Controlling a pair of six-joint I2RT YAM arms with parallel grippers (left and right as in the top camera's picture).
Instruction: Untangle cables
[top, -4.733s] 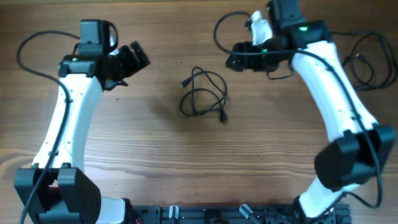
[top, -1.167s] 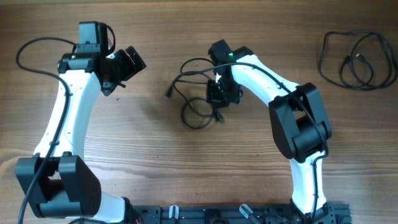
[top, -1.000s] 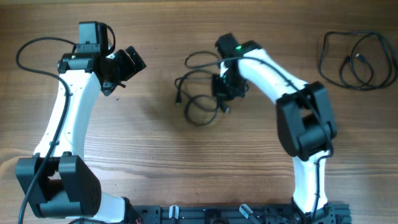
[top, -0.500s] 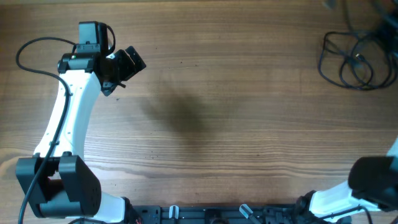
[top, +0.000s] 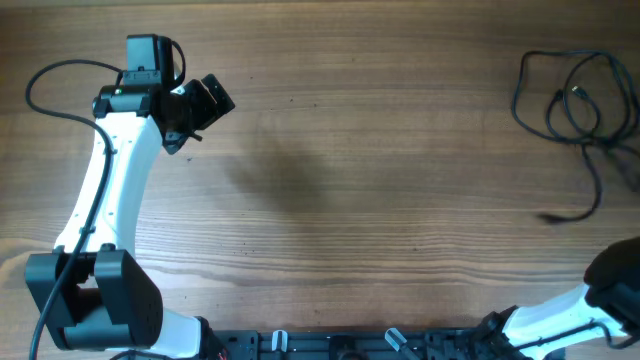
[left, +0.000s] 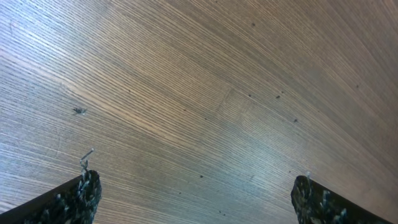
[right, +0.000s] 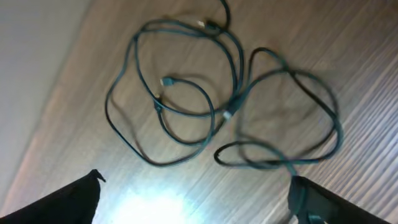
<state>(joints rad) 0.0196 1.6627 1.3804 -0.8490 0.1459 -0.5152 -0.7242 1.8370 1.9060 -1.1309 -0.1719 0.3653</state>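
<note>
The cables lie in loose black loops at the table's far right edge. One strand trails down to a plug end. In the right wrist view two looped cords overlap, one on the left and one on the right, slightly blurred. My right gripper hangs above them, open and holding nothing, though one strand runs close to its right finger. It is outside the overhead view. My left gripper is open at the upper left, with only bare wood under it.
The wooden table fills the overhead view. The left arm runs along the left side. Part of the right arm's base shows at the bottom right corner. A black rail lines the front edge.
A second ago my right gripper was shut on the cable bundle at the table's middle. The arm swung off to the right. The bundle now lies beside the far-right loops, and the gripper has opened.
</note>
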